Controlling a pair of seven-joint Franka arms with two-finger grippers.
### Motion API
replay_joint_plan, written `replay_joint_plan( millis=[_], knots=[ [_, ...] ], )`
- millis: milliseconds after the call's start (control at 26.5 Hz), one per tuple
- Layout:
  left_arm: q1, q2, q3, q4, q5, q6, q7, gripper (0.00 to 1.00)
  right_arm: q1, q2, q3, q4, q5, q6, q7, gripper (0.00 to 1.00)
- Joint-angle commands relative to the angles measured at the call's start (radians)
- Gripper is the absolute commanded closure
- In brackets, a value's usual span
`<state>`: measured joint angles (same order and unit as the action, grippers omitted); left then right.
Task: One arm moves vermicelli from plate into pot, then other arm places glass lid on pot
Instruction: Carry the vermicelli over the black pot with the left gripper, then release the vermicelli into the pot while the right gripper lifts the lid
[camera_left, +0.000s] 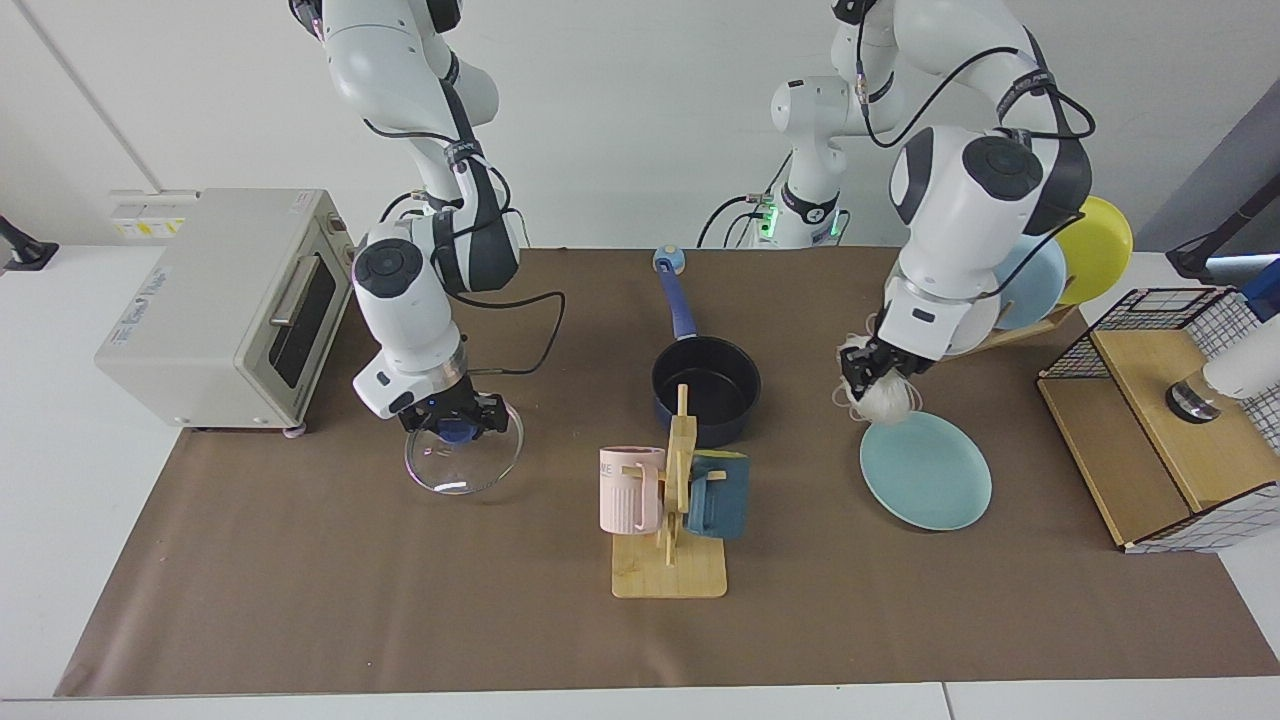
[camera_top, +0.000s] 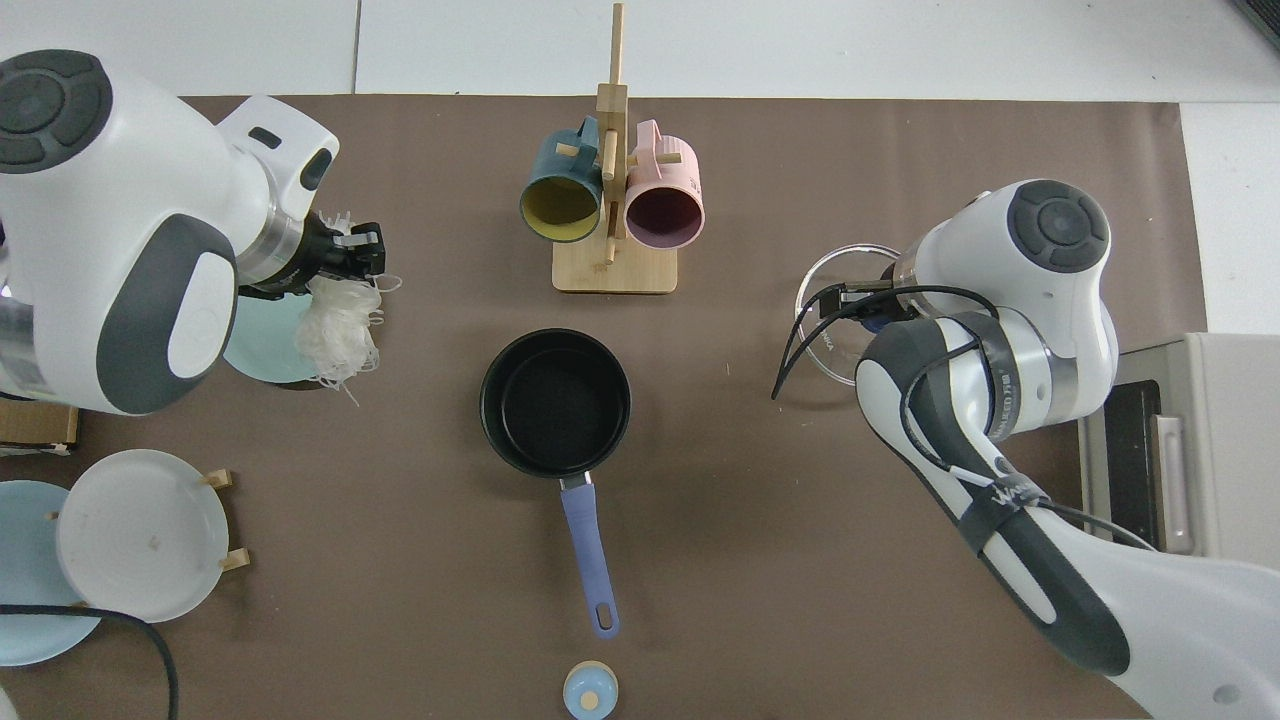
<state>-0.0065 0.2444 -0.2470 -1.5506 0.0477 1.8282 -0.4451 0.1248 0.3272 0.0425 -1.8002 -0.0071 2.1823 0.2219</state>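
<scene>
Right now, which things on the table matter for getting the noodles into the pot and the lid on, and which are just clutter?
In play: noodles held up in the left claw; green plate, now bare; pot; glass lid, lifted and tilted in the right claw.

Lying about: mug rack with pink mug and blue mug, toaster oven, stacked plates, wire basket.

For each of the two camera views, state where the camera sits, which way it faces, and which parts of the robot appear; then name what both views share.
Facing view: across the table, looking at both arms; left gripper holds the vermicelli above the plate, right gripper grips the glass lid.
Top view: overhead, looking straight down; both forearms and wrists show, bases hidden.
Shared: the pot, empty, and the mug rack.
</scene>
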Motion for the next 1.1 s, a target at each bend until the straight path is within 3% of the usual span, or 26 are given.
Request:
replay_joint_plan(
  millis=[0,151,491,642,831,1058],
  knots=[
    [-0.001,-0.054,-0.104,-0.060,-0.022,-0.056,-0.095,1.00,-0.016,-0.082,0.016,0.007,-0.004,-0.081,-0.021,1.00],
    [-0.001,-0.089,-0.175,-0.134,-0.081,0.002,-0.116,1.00,-0.022,-0.158,0.016,0.007,-0.001,-0.160,-0.062,1.00],
    [-0.020,-0.070,-0.201,-0.285,-0.132,0.235,-0.110,1.00,-0.060,-0.299,0.007,0.007,0.012,-0.315,-0.133,1.00],
    [-0.039,-0.057,-0.201,-0.338,-0.131,0.316,-0.110,1.00,-0.053,-0.303,0.014,0.005,0.012,-0.322,-0.141,1.00],
    [-0.069,0.028,-0.199,-0.342,-0.120,0.401,-0.126,1.00,-0.056,-0.304,0.014,-0.004,0.012,-0.320,-0.142,1.00],
    [-0.073,0.053,-0.201,-0.350,-0.118,0.413,-0.135,1.00,-0.053,-0.318,0.016,-0.027,0.012,-0.322,-0.131,1.00]
  ],
)
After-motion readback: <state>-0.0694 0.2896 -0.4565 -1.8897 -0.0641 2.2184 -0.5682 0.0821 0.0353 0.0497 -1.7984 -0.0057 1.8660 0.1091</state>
